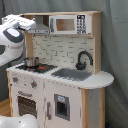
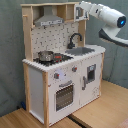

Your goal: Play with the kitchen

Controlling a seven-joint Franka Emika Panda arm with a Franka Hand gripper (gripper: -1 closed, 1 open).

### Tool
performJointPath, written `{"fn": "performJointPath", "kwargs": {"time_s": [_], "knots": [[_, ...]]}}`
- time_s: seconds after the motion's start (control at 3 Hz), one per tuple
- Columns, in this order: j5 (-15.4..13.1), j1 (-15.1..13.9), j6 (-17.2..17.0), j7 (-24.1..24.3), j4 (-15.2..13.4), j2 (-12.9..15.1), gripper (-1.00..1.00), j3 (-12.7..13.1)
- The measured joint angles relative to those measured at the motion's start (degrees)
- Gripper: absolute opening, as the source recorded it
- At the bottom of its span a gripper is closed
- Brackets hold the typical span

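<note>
Kitchen (image 1: 60, 85) stands upright on the wood floor (image 2: 100, 107) against a grey curtain (image 1: 115, 45), oven door (image 2: 64, 96) shut. Small metal pot (image 2: 45, 55) sits on the hob, black faucet (image 1: 83, 59) behind the grey sink (image 2: 81, 50). Arm's gripper (image 2: 81, 10) is up at the kitchen's top shelf level, out in front of it, clear of the range hood (image 1: 42, 28); finger state: cannot tell.
</note>
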Motion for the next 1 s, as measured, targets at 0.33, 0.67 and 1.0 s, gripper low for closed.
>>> {"fn": "performJointPath", "kwargs": {"time_s": [0.33, 0.67, 1.0], "knots": [[0.0, -2.36, -0.09, 5.69, 0.58, -2.55, 1.0, 0.72], [0.01, -4.72, -0.44, 11.48, 1.35, -5.26, 1.0, 1.31], [0.01, -6.96, -1.3, 17.28, 2.34, -8.06, 1.0, 1.74]]}}
